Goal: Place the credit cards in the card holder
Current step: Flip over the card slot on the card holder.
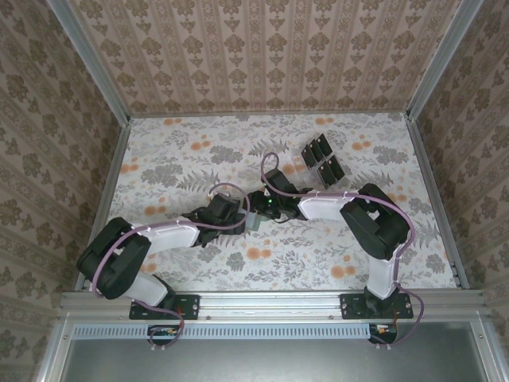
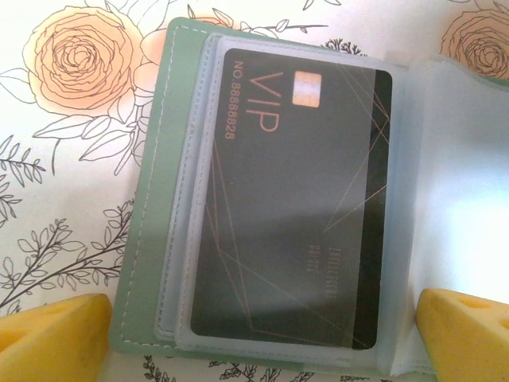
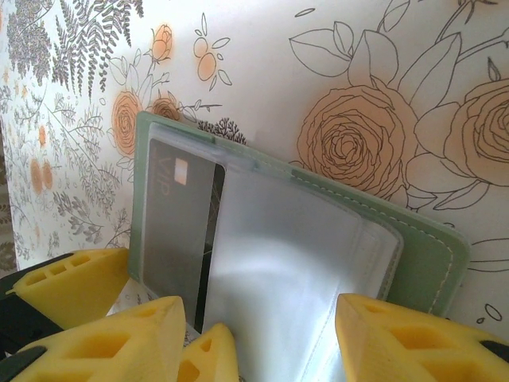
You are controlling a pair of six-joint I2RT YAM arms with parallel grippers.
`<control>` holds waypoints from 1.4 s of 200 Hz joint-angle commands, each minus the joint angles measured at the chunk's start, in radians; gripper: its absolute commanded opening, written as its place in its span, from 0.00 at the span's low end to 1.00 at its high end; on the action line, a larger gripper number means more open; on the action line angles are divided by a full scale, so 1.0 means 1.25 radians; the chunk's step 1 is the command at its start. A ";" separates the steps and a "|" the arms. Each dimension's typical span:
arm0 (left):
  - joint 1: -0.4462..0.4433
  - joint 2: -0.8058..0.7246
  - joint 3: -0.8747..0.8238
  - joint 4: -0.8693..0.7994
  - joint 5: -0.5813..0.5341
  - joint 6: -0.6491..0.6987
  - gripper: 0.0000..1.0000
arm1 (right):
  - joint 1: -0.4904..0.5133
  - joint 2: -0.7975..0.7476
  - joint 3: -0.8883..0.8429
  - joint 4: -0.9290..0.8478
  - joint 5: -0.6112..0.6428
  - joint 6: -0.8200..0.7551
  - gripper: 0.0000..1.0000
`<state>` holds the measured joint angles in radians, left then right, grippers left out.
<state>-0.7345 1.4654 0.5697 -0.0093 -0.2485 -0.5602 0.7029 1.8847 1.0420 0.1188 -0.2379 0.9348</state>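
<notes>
My left jaws (image 2: 262,322) are standing wide apart, one yellow fingertip (image 2: 52,342) showing at each lower corner of the left wrist view, and they are hovering straight over the open card holder (image 2: 151,199) without gripping it. My right jaws (image 3: 262,346) are sitting partway apart with the holder's clear sleeve (image 3: 294,270) between their yellow pads (image 3: 413,342). I cannot tell whether they are pinching that leaf or only bracketing it.

The card holder is lying open on the floral desk (image 1: 175,159), near the middle, where both arms are meeting. One black credit card (image 2: 294,207) marked VIP is lying inside a clear pocket against the green cover, its chip toward the far end in the left wrist view. The next clear leaf is standing up off it on the right.

Farther out, toward the far right of the desk, more black cards (image 1: 321,148) are resting in a clear tray (image 1: 320,178), well apart from the holder.
</notes>
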 commanded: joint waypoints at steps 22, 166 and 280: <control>0.002 0.009 -0.026 -0.020 -0.021 -0.018 1.00 | 0.000 -0.016 -0.017 -0.025 0.024 -0.009 0.54; 0.002 0.005 -0.032 -0.012 -0.019 -0.019 1.00 | 0.003 0.062 0.017 0.001 -0.016 0.001 0.54; 0.006 -0.131 -0.045 -0.043 -0.026 -0.024 1.00 | 0.005 0.061 0.079 -0.023 -0.071 -0.013 0.54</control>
<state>-0.7315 1.3655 0.5293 -0.0280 -0.2607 -0.5694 0.7033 1.9556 1.1095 0.1230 -0.3004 0.9344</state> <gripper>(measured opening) 0.997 0.537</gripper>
